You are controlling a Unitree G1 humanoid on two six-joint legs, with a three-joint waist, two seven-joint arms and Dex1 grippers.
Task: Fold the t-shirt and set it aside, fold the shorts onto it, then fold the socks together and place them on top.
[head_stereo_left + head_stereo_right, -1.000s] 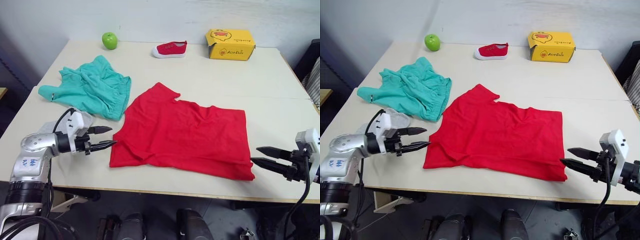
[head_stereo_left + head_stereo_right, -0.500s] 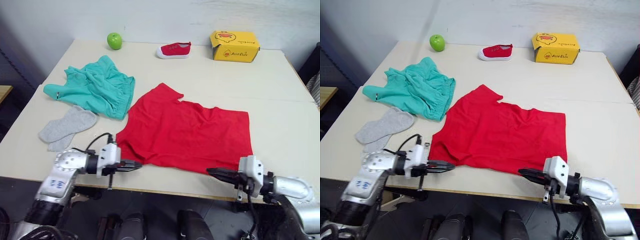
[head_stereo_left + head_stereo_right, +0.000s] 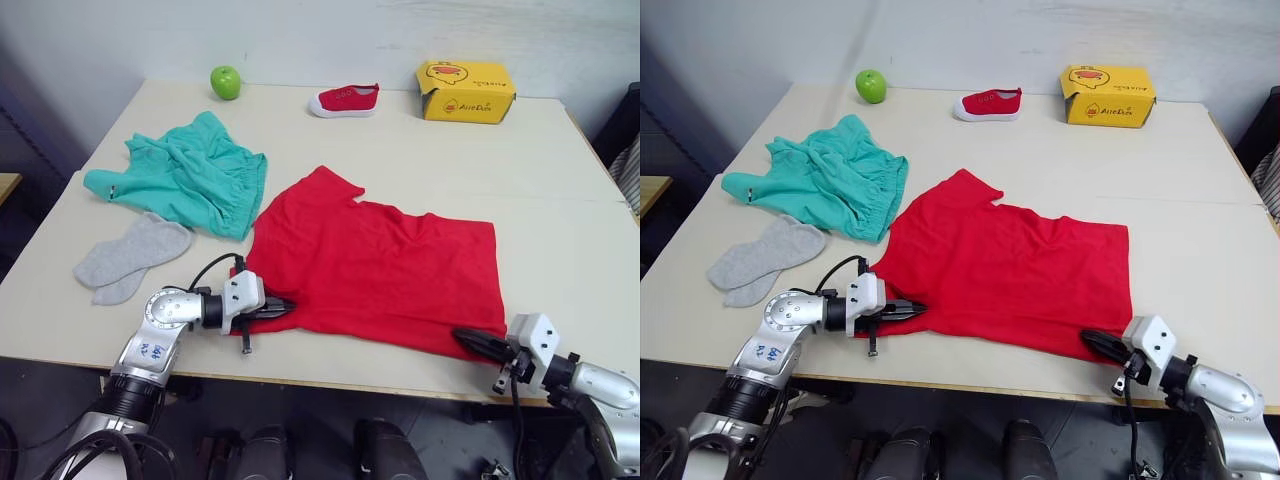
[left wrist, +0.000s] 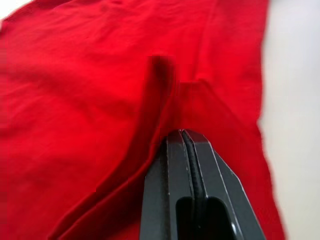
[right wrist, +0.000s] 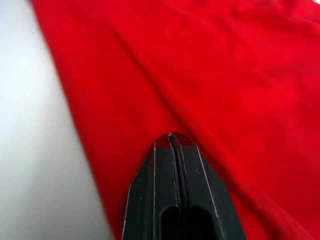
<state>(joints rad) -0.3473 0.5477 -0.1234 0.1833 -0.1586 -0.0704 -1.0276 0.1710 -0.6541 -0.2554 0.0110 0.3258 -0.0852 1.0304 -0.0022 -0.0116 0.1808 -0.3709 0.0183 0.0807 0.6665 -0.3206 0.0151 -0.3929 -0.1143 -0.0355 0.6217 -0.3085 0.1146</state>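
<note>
Task barely begun; first fold made and being smoothed. T-shirt (image 3: 375, 268): red, partly folded, its near side turned in, at the middle of the table (image 3: 560, 180), toward its near edge. Left gripper (image 3: 276, 308): at the shirt's near left corner, fingers pressed together with a ridge of red cloth gathered at their tips in the wrist view, but judged empty, smoothing the cloth. Right gripper (image 3: 472, 341): at the near right corner, fingers likewise together on the red edge, judged empty, sliding over the cloth. Shorts (image 3: 185, 175): teal, rumpled, unfolded, at the left of the table, just beside the shirt's sleeve. Socks (image 3: 130, 257): grey pair, lying loose and overlapping near the left front edge, apart from the shirt. Outstanding: the remaining folds, setting the shirt aside, stacking shorts, then socks. Unrelated items: apple (image 3: 225, 81), shoe (image 3: 344, 99), yellow box (image 3: 465, 90), along the far edge.
</note>
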